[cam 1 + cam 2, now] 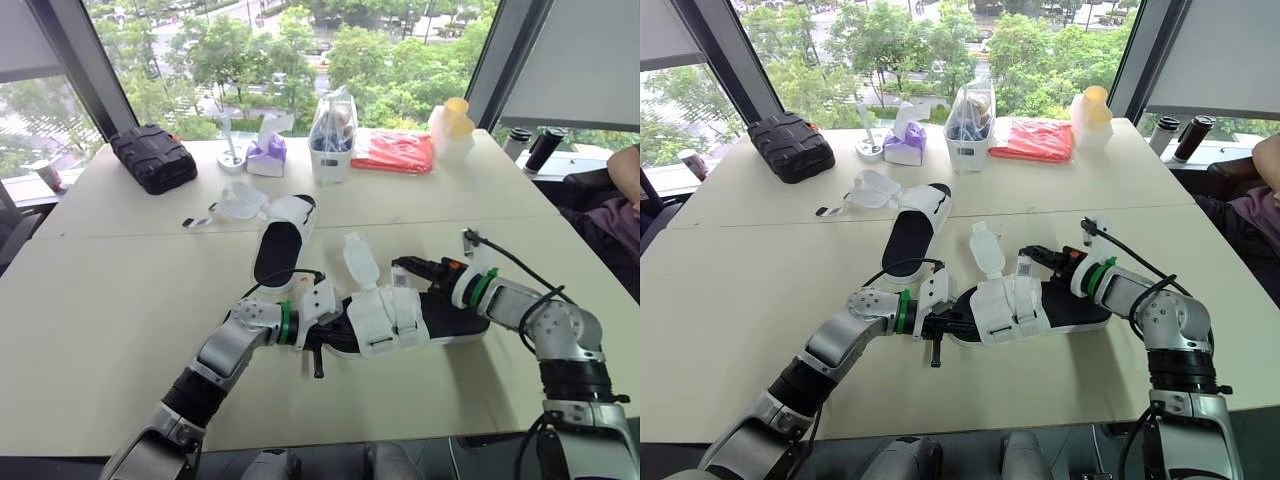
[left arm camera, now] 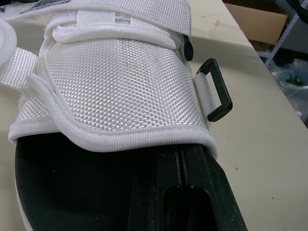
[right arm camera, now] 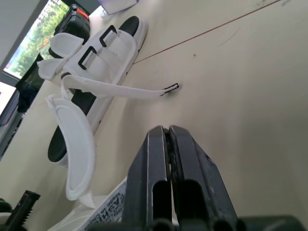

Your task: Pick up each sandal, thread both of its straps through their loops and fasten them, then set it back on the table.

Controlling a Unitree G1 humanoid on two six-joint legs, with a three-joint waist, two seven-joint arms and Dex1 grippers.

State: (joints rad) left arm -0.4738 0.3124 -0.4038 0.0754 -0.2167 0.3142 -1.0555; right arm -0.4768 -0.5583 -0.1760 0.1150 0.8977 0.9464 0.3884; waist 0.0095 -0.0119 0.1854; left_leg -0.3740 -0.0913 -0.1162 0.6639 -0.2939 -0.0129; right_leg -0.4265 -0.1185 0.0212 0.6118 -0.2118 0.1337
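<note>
The near sandal (image 1: pixel 400 318), white-strapped with a black footbed, lies on the table (image 1: pixel 120 290) between my two grippers. My left gripper (image 1: pixel 318 338) is at its toe end with fingers together over the footbed edge, next to the white upper (image 2: pixel 120 82) and a black loop (image 2: pixel 215 89). My right gripper (image 1: pixel 400 266) is shut just behind the sandal's straps, with a labelled white strap (image 3: pixel 110 211) lying beside its fingers (image 3: pixel 156 159). A loose oval flap (image 1: pixel 358 258) stands up from this sandal. The far sandal (image 1: pixel 278 245) lies further back with its straps (image 1: pixel 235 205) spread open.
Along the window side stand a black case (image 1: pixel 152 157), a purple tissue box (image 1: pixel 265 155), a white container with a bag (image 1: pixel 332 140), a red cloth (image 1: pixel 395 152) and yellow-topped containers (image 1: pixel 452 125). A person (image 1: pixel 615 200) sits beyond the right table edge.
</note>
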